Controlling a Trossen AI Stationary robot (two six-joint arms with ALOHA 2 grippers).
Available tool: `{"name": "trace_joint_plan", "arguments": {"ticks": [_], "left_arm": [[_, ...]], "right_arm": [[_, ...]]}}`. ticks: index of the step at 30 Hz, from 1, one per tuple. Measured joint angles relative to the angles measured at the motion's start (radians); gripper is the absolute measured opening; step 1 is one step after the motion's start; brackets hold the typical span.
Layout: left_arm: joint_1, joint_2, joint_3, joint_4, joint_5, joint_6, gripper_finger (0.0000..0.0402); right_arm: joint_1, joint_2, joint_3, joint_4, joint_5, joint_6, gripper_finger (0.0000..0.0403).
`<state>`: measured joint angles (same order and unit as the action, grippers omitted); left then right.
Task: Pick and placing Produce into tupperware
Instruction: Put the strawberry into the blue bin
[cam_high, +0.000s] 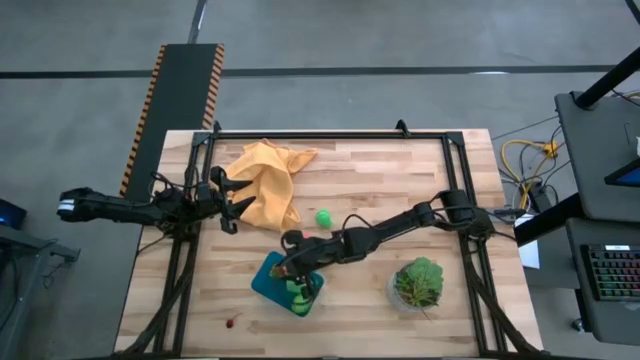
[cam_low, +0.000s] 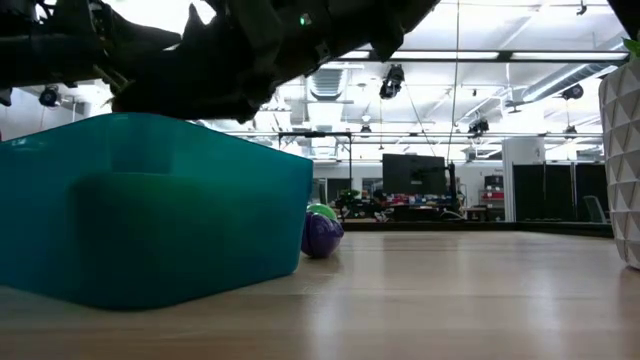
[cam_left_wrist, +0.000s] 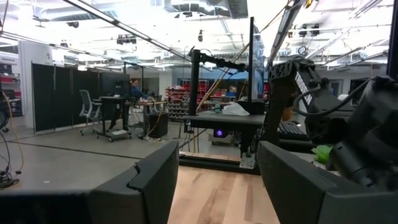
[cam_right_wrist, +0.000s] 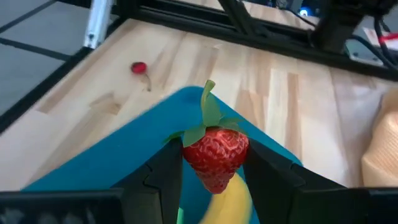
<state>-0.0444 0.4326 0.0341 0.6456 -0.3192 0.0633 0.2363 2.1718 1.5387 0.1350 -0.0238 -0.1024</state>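
- Teal plastic tupperware (cam_high: 268, 281) sits on the wooden desk (cam_high: 380, 180) at about 7 o'clock from the desk's centre, with green pieces (cam_high: 299, 294) and a yellow banana (cam_right_wrist: 229, 200) inside.
- The right gripper (cam_right_wrist: 211, 165) hangs over the tupperware, its 2 fingers closed partway on a red strawberry (cam_right_wrist: 215, 154) with a green leafy top; the banana lies directly below it.
- A green ball (cam_high: 323, 217) rests on the desk near the centre, at 1 o'clock from the tupperware and apart from it.
- A small red cherry (cam_right_wrist: 139, 68) lies on bare wood at 8 o'clock from the tupperware, near the desk's front edge.
- In the low view a purple piece (cam_low: 322, 235) sits just beside the tupperware wall.
- The left gripper (cam_high: 226, 201) waits at 9 o'clock, fingers wide apart and holding nothing, just beside the orange-yellow cloth (cam_high: 268, 178).
- A leafy plant (cam_high: 419, 281) stands at 4 o'clock.
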Motion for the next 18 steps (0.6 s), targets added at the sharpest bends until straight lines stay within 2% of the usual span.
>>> {"name": "trace_joint_plan", "arguments": {"ticks": [18], "left_arm": [[0.0, 0.005, 0.0, 0.0, 0.0, 0.001, 0.0206]], "right_arm": [[-0.032, 0.009, 0.0, -0.085, -0.002, 0.026, 0.0144]]}}
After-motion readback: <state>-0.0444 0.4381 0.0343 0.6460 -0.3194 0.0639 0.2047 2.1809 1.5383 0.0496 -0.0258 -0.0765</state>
